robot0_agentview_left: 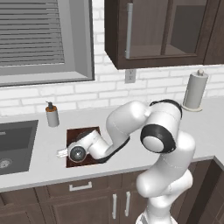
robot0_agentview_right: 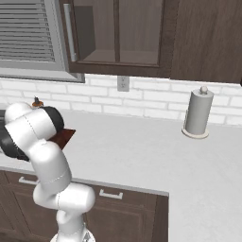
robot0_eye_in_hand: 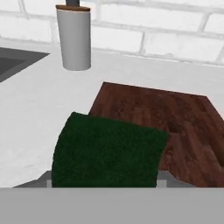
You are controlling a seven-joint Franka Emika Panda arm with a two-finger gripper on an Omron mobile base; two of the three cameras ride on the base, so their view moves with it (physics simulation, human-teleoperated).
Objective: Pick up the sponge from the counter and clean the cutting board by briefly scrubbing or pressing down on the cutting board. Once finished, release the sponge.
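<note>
We find the sponge (robot0_eye_in_hand: 107,151) clamped in the gripper (robot0_agentview_left: 65,152), held low over the near left corner of the cutting board (robot0_eye_in_hand: 175,127). The board lies on the worktop (robot0_agentview_left: 48,148) toward its front edge, a soap dispenser (robot0_eye_in_hand: 74,37) behind it.

The sponge (robot0_eye_in_hand: 107,151) shows a dark green, coarse, fibrous matt face. Behind it, the cutting board (robot0_eye_in_hand: 175,116) is reddish-brown wood with streaky grain and a dull finish. The surface (robot0_eye_in_hand: 39,100) around the board looks smooth, pale, stone-like and matt. Beyond the board, the soap dispenser (robot0_eye_in_hand: 74,37) has a smooth grey satin body, before a white brick wall (robot0_eye_in_hand: 175,41).
</note>
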